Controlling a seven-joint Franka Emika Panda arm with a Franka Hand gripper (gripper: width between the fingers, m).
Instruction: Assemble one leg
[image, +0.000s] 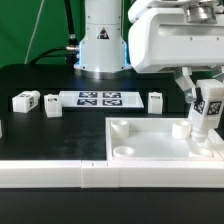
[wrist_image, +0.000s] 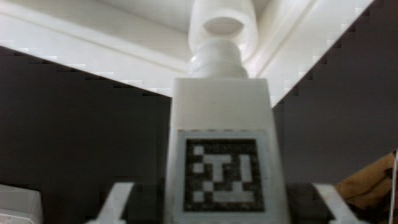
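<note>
My gripper (image: 203, 98) is shut on a leg (image: 207, 110), a small white post with a black-and-white tag. It holds the leg slightly tilted over the near right corner of the large white tray-like piece (image: 150, 142). The leg's lower end is still a little above the round socket at that corner; it is not yet seated. In the wrist view the leg (wrist_image: 222, 120) fills the middle, tag facing the camera, between the fingers (wrist_image: 121, 200). Its round tip (wrist_image: 217, 35) points at the white piece.
Three more legs lie on the black table: two at the exterior view's left (image: 25, 100) (image: 52, 107) and one behind the tray (image: 156, 101). The marker board (image: 97, 98) lies in front of the robot base (image: 102, 45). A white wall (image: 60, 172) runs along the front.
</note>
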